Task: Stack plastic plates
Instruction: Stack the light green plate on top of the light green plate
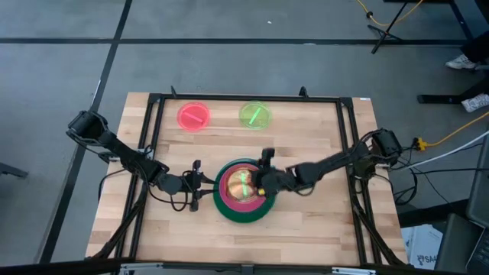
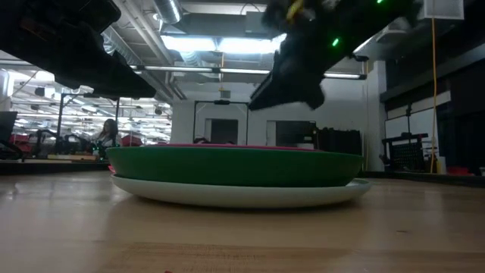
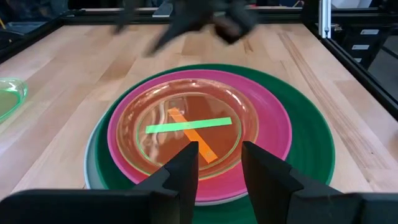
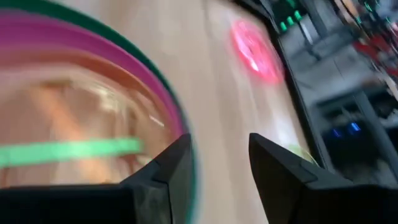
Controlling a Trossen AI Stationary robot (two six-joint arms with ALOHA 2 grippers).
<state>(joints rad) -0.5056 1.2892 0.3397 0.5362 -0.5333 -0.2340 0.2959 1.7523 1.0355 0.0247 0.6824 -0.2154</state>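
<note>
The stack of plastic plates [image 1: 244,191] sits near the front middle of the wooden table [image 1: 321,229], and it is well built up: a pale plate [image 2: 242,193] at the bottom, a dark green plate [image 3: 308,143] on it, a magenta plate [image 3: 267,124] inside that, then a peach plate [image 3: 239,118], and in the middle a small translucent orange plate [image 3: 186,134] crossed by a green strip and an orange strip, possibly from another clear plate nested there. Two small plates still lie loose near the far edge, well apart from the stack: a translucent pink-red plate [image 1: 193,116] and a lime green plate [image 1: 255,115]. So the step in hand looks like the end of a placement, with two fetches left. The right gripper [image 1: 263,182] hangs over the stack's right rim; its fingers [image 4: 165,180] stand apart with nothing between them. The left gripper [image 1: 196,186] waits just beside the stack's left edge, fingers [image 3: 186,168] likewise parted and empty. The next move probably calls for one arm to travel to the far edge and pinch a small plate by its thin rim, which lies nearly flat against the wood. All the plates are smooth, glossy, shallow and round with raised rims, so they should nest readily; the small ones are see-through and light, and may slide when nudged.
</note>
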